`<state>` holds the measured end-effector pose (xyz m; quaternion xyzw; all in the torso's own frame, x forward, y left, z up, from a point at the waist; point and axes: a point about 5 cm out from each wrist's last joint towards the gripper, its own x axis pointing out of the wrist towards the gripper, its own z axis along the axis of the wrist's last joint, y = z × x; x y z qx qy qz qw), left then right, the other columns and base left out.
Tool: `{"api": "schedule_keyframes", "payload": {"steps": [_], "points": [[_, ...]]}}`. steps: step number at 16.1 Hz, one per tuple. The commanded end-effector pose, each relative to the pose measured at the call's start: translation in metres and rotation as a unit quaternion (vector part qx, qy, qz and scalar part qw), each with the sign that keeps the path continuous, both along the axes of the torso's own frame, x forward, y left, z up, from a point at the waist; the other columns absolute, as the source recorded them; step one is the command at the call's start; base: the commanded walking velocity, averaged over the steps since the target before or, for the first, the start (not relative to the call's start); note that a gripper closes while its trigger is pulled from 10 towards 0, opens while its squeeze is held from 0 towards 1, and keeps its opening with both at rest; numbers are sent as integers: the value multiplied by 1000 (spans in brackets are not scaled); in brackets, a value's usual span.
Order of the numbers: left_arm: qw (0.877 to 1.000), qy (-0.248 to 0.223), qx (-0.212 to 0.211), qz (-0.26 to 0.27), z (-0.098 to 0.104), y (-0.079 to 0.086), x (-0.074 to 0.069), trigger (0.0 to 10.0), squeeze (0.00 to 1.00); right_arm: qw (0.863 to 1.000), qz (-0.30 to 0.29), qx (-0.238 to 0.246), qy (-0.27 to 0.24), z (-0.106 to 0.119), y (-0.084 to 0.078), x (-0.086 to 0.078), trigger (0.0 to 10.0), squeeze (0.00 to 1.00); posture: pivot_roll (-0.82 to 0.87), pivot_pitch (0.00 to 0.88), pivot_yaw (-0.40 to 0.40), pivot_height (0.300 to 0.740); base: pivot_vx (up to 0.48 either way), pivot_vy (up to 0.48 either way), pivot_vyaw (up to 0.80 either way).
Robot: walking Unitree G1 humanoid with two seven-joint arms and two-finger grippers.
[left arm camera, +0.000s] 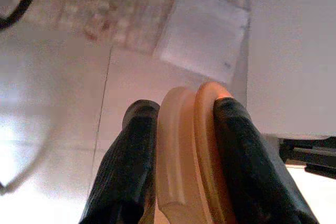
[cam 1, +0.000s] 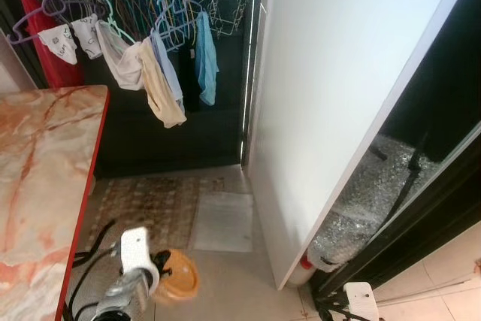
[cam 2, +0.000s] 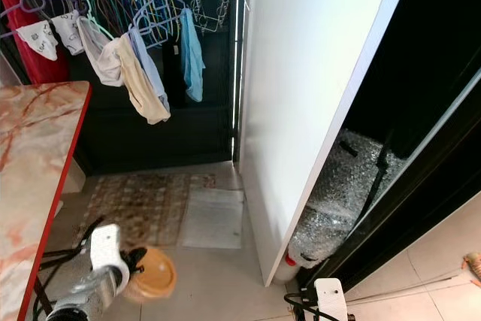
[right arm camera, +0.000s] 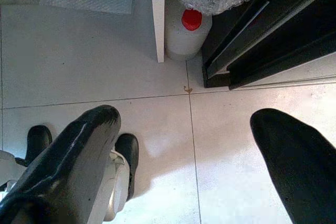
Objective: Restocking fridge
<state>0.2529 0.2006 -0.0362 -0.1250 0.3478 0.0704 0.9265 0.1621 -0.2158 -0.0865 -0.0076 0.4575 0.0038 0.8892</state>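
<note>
Left eye view: marble-patterned counter [cam 1: 37, 186] with red edge at the robot's left; clothes on hangers [cam 1: 150, 58] against a dark wall behind it; patterned rug [cam 1: 150, 204] and pale mat [cam 1: 223, 219] on the tiled floor; tall white panel [cam 1: 338, 88] ahead, edge-on, with a dark cabinet [cam 1: 443, 110] to its right and bubble wrap [cam 1: 368, 201] between them. Left hand [cam 1: 161, 267] low near the counter's edge, holding an orange lid-like disc [cam 1: 179, 276] above the floor. Right eye view: same scene; white jug with red cap [cam 2: 289, 261] at the panel's foot. Left wrist view: both black fingers [left arm camera: 131, 166] clamped on the orange disc, held on edge over the floor tiles. Right wrist view: right hand [right arm camera: 184, 145] spread wide, gripping nothing, above floor tiles near the jug.
</note>
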Motion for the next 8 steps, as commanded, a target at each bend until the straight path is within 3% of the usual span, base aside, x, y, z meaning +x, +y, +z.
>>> {"api": "schedule_keyframes", "payload": {"steps": [1, 2, 5, 6, 8], "points": [[1000, 19, 4, 0, -7, -1, -7, 10000, 0, 1000, -7, 0, -1, 0, -1, -1, 10000, 0, -62, 24, -35, 740, 0, 0, 0], [999, 29, 12, -5, -11, 0, -11, 10000, 0, 1000, -8, 0, 0, 0, -1, -1, 10000, 0, -64, 25, -35, 740, 0, 0, 0], [997, 67, 2, 47, -25, 8, -33, 10000, 0, 1000, -8, 0, 0, 0, -1, -1, 10000, 0, -70, 24, -35, 740, 0, 0, 0], [996, 70, -1, 53, -25, 8, -34, 10000, 0, 1000, -9, 0, 0, 0, -1, -1, 10000, 0, -70, 24, -35, 740, 0, 0, 0], [995, 89, 12, 36, -31, 7, -42, 10000, 0, 1000, -8, -1, 0, -1, -1, -2, 10000, 0, -73, 22, -35, 740, 0, 0, 0]]}}
